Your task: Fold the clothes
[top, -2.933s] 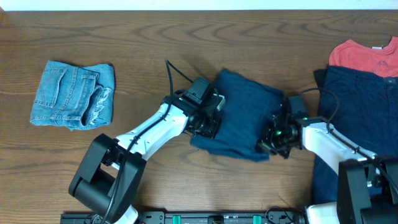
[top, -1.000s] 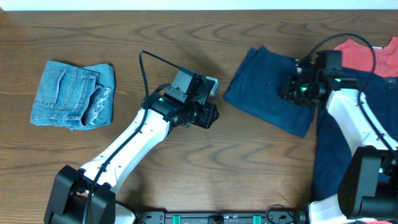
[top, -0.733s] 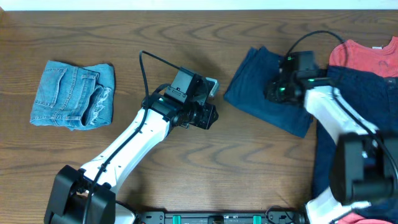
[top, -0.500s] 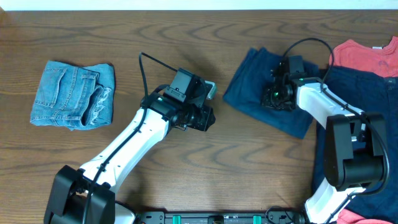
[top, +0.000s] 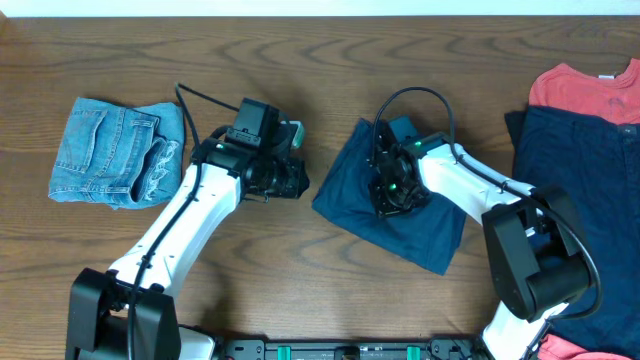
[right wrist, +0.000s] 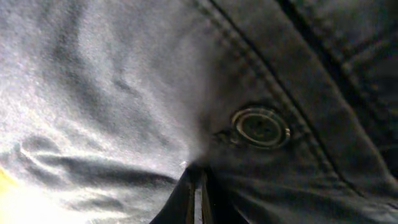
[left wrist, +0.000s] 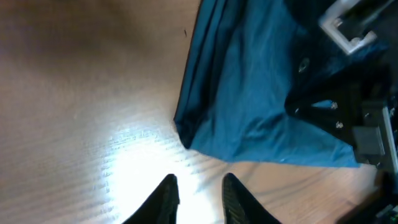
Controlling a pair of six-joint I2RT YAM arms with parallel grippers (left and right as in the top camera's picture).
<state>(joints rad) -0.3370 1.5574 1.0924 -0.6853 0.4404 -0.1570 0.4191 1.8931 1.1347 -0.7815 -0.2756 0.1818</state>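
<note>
Right claw [right wrist: 199, 190] pinched nearly closed on folded navy shorts [top: 425, 225] at frame center, fingertips beside a pocket button [right wrist: 261, 127]. Left claw [left wrist: 200, 200] narrowly parted and empty, well above bare wooden worktop [top: 300, 290], just left of the shorts' edge. Folded denim shorts [top: 118, 152] well apart at far left. Coral shirt [top: 585, 88] in upper right corner, second navy garment [top: 590, 210] touching its lower edge and running down the right side.

Left gripper [left wrist: 199, 188]: fingers slightly parted, arm reaching forward. Right gripper [right wrist: 199, 182]: fingers closed together, wrist angled downward.
</note>
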